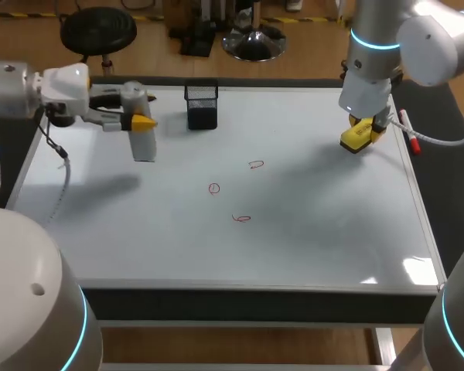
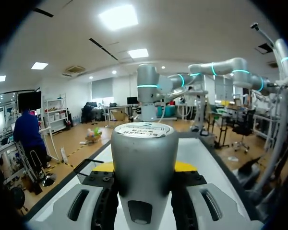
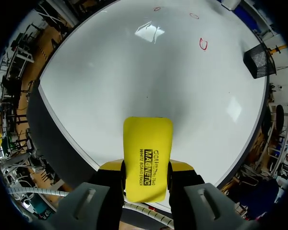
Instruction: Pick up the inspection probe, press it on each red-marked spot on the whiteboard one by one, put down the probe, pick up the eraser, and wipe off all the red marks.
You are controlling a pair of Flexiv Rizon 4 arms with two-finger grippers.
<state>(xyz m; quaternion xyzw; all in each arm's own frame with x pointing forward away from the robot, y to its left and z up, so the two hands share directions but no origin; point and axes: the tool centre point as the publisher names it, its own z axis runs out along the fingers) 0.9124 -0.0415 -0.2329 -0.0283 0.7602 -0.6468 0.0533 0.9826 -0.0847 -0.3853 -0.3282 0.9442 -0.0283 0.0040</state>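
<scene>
My left gripper (image 1: 139, 122) hangs above the whiteboard's (image 1: 317, 239) far left part, shut on the grey inspection probe (image 1: 145, 144). In the left wrist view the probe (image 2: 144, 153), round-topped, stands out between the yellow fingertips of that gripper (image 2: 144, 167). My right gripper (image 1: 363, 133) is over the board's far right, shut on the yellow eraser (image 1: 356, 137); the eraser (image 3: 148, 148) sticks out ahead of that gripper (image 3: 146, 167), off the surface. Three red marks (image 1: 256, 165), (image 1: 214, 188), (image 1: 241, 219) sit mid-board, well to the left of the eraser (image 3: 203, 44).
A black mesh pen holder (image 1: 202, 106) stands at the board's far edge, just right of the probe. A red and white marker (image 1: 409, 133) lies along the right edge beside my right arm.
</scene>
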